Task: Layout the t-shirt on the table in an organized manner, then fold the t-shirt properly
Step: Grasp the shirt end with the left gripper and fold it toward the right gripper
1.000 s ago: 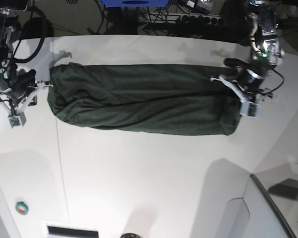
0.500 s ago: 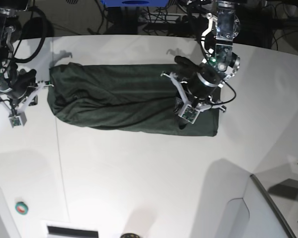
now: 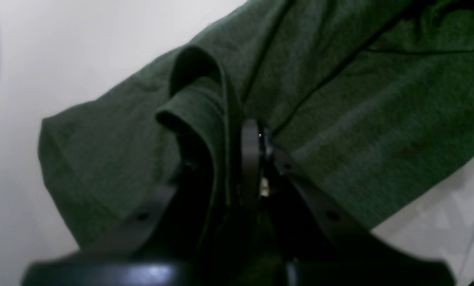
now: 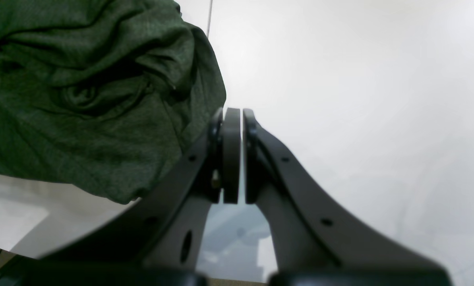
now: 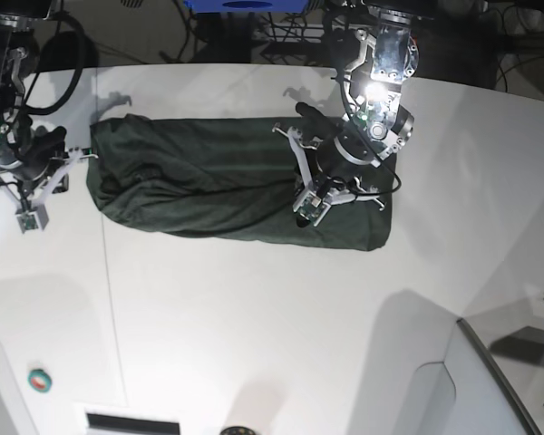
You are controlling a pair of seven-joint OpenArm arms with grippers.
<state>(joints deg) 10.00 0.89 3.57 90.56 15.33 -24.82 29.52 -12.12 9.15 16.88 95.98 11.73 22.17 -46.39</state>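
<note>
The t-shirt (image 5: 208, 186) lies as a long dark green band across the far half of the table (image 5: 254, 317), running from about 9 o'clock to 3 o'clock in the base view. Its 3 o'clock end is doubled back over the body, so a rounded fold edge shows there.

The left gripper (image 5: 313, 195) sits over that folded part, with the arm reaching in from 12 o'clock. In the left wrist view its jaws are pressed together on a raised ridge of green cloth — a pleat of the t-shirt (image 3: 340, 119) stands up between the fingers (image 3: 250, 159), and the rest of the fabric spreads away toward 1 o'clock and 9 o'clock. White table (image 3: 62, 39) shows at 10 o'clock.

The right gripper (image 5: 36, 195) rests at the 9 o'clock end of the band, just off the shirt's edge. From its wrist camera the right gripper (image 4: 233, 155) has its pads squeezed flat against each other with nothing between them — the bunched, wrinkled end of the t-shirt (image 4: 82, 99) lies at 10 o'clock beside the fingers (image 4: 231, 159), near but not gripped. A thin dark seam line (image 4: 209, 16) in the table (image 4: 360, 99) runs away at 12 o'clock.
</note>
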